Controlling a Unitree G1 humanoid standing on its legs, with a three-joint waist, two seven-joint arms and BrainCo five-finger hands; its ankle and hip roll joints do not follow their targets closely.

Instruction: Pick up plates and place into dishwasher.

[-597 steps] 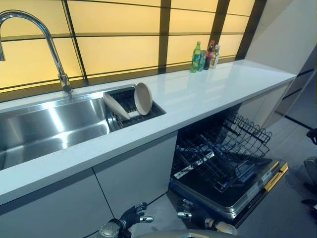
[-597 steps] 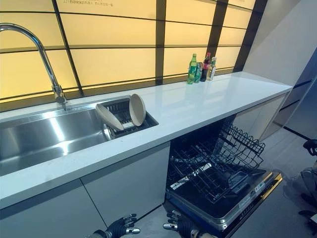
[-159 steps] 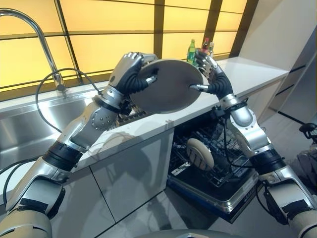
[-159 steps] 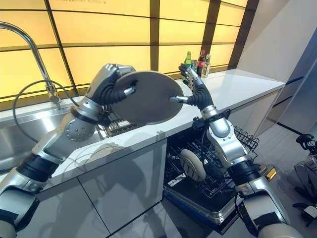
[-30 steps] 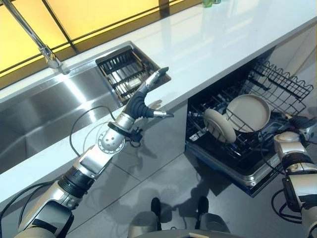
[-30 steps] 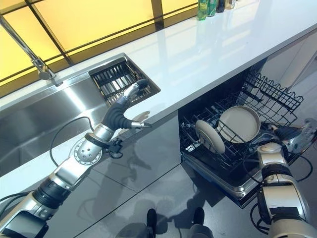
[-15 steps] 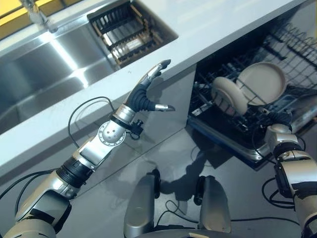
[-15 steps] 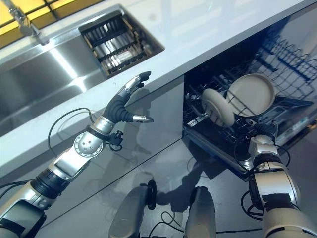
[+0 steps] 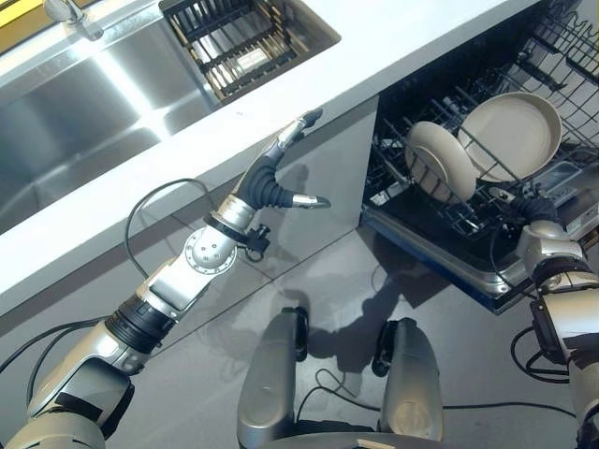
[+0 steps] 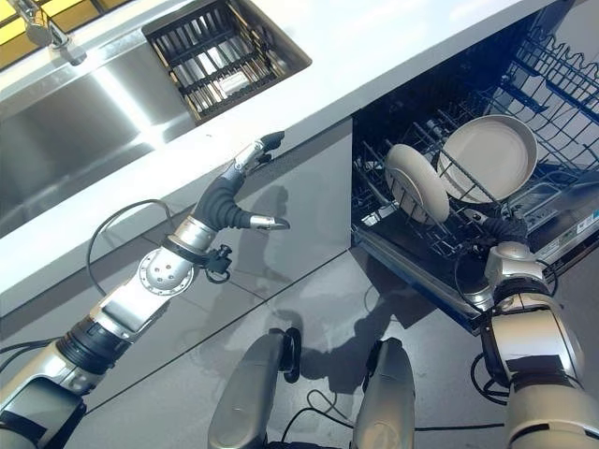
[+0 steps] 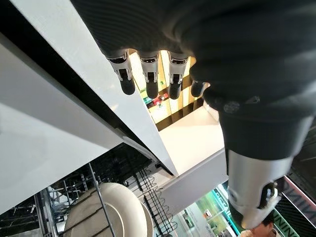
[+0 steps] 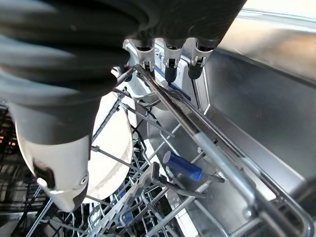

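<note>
Two hands hold nothing: the left hand (image 9: 276, 182) is held out sideways with fingers straight below the bench (image 9: 393, 37) edge, and the right hand (image 10: 505, 229) rests, fingers straight, at the rack (image 10: 562, 84) front. Beyond it both plates (image 10: 487, 157) stand upright in the dishwasher (image 9: 440, 253), well right of the sink (image 9: 84, 131).

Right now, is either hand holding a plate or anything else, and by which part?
Nothing is held. The left hand is open in the air by the counter edge; the right hand is open at the dishwasher rack. Both plates stand racked.

matt plates (image 9: 510, 136), glossy steel sink (image 9: 84, 140), seemingly
</note>
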